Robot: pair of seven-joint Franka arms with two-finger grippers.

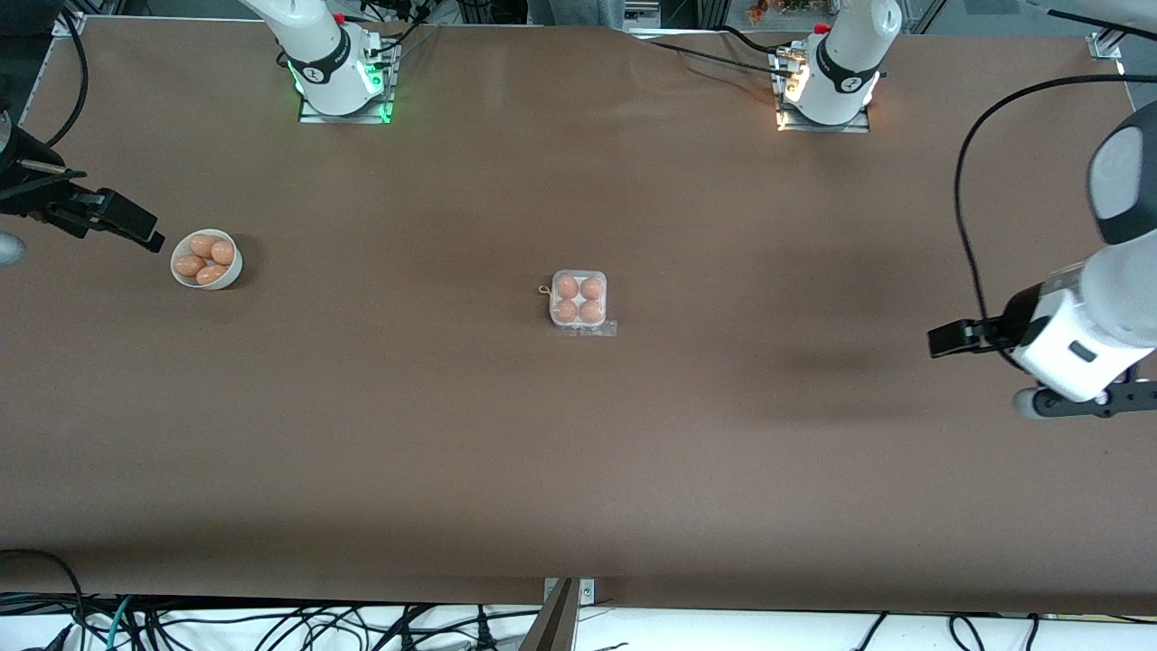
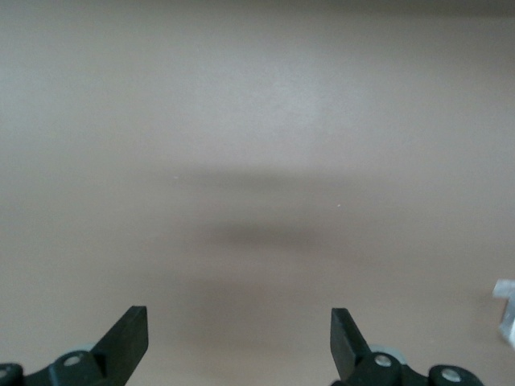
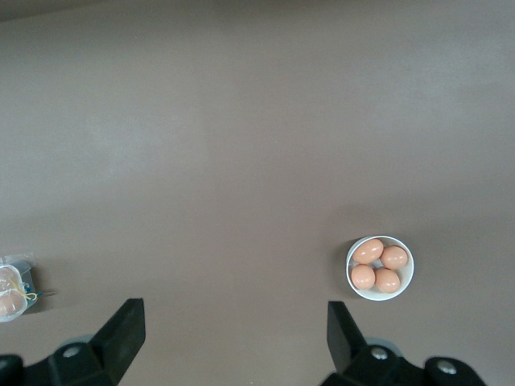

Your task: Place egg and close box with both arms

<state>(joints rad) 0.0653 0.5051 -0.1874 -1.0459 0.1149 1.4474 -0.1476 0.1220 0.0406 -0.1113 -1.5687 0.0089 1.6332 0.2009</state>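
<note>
The box (image 1: 578, 302) sits mid-table with an orange-brown egg (image 1: 567, 287) in every cell. Its clear lid appears to lie down over them, with a clear tab at the edge nearer the front camera. My left gripper (image 1: 940, 341) is open and empty over bare table at the left arm's end; the left wrist view shows its fingers (image 2: 129, 330) spread. My right gripper (image 1: 145, 235) is open and empty, up beside the white bowl (image 1: 237, 264) at the right arm's end. In the right wrist view the gripper (image 3: 235, 330) is spread, and the box (image 3: 10, 291) shows at the frame's edge.
The round white bowl holds several more eggs (image 1: 206, 258), also seen in the right wrist view (image 3: 380, 268). The brown table (image 1: 578, 470) runs wide around the box. Cables hang past its edge nearest the front camera. A whitish bit (image 2: 505, 310) shows at the left wrist view's edge.
</note>
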